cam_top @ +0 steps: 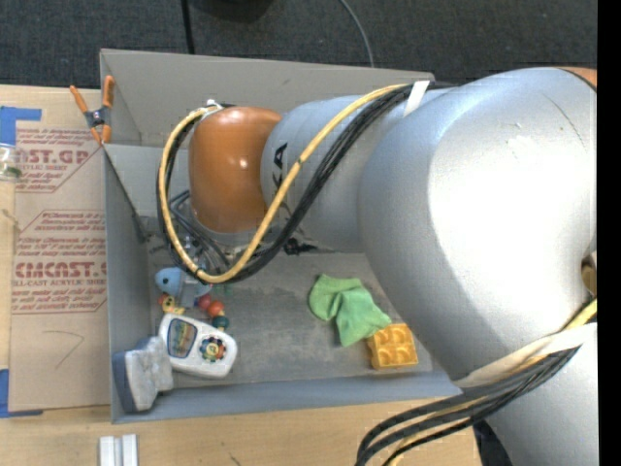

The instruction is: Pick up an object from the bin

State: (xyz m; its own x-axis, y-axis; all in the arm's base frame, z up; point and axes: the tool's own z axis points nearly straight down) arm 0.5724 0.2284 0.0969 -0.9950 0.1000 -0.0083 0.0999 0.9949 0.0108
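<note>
While the end effector (pixel 191 249) hangs at centre left, its opening impossible to tell, a small blue toy (pixel 170 280) lies just below. Judged light and rigid; grip across its sides.

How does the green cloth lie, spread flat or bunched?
Bunched: the green cloth shows folds and humps, next to the yellow brick.

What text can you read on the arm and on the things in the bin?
"A": black lettering on the grey arm; the rest is hidden behind the cables.
White toy with coloured buttons: its markings are too small to read.
Yellow brick and green cloth: no text.
</note>
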